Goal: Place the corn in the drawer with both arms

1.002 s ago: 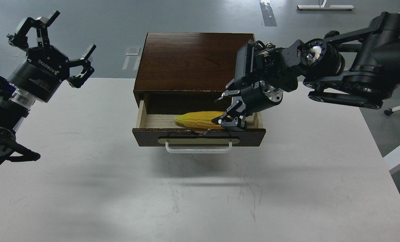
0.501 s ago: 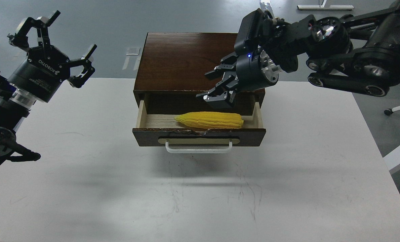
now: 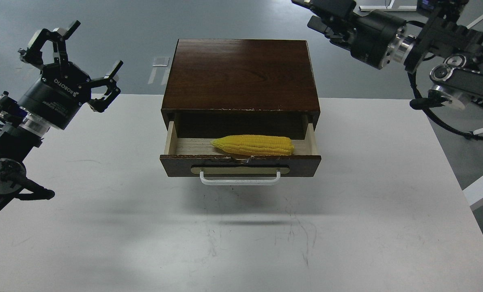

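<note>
Left fingers [image 3: 69, 56] splayed wide, gripping nothing, hovering over the surface's [image 3: 103, 227] far-left corner. Right gripper [image 3: 320, 16] is up past the far-right corner, partly cut off by the frame's top edge, so I cannot tell how its fingers stand. Corn [image 3: 253, 145] lies flat in the open drawer [image 3: 240, 164], tip pointing left, near the front panel.

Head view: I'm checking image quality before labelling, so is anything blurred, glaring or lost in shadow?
Head view: sharp throughout; the corn and drawer are crisp. The white table shows soft shadows in front of the drawer and a mild bright patch near the bottom left. The right gripper runs off the top edge.
</note>
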`<state>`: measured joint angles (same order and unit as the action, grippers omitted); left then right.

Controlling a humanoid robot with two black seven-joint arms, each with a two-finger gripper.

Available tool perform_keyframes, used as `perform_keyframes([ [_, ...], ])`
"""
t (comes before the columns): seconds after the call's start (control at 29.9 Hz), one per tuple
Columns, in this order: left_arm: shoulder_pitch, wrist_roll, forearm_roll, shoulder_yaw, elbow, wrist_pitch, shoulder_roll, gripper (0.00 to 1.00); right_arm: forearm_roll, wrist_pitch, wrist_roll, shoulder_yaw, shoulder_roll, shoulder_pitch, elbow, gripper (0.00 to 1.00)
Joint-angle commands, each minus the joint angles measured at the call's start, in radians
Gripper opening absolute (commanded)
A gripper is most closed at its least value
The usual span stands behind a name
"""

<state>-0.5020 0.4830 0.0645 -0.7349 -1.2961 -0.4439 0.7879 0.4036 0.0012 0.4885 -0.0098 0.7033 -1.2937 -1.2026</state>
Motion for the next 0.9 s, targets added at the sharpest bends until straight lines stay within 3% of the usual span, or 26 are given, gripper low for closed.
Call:
perform_keyframes([
  [0.0,0.011,0.002,0.006,-0.001,0.001,0.001,-0.016,0.98,-0.103,0.002,0.0,0.22,0.01,0.223,0.041,1.0],
  [0.27,0.031,0.002,0.009,-0.015,0.004,0.001,-0.039,0.98,-0.377,0.022,0.0,0.326,-0.013,0.445,0.103,1.0],
  [0.5,0.052,0.002,0.009,-0.024,0.009,0.001,-0.055,0.98,-0.394,0.054,0.0,0.326,-0.083,0.563,0.104,1.0],
  [0.87,0.094,0.0,0.061,-0.063,0.011,0.001,-0.085,0.98,-0.393,0.051,0.0,0.324,-0.113,0.577,0.103,1.0],
])
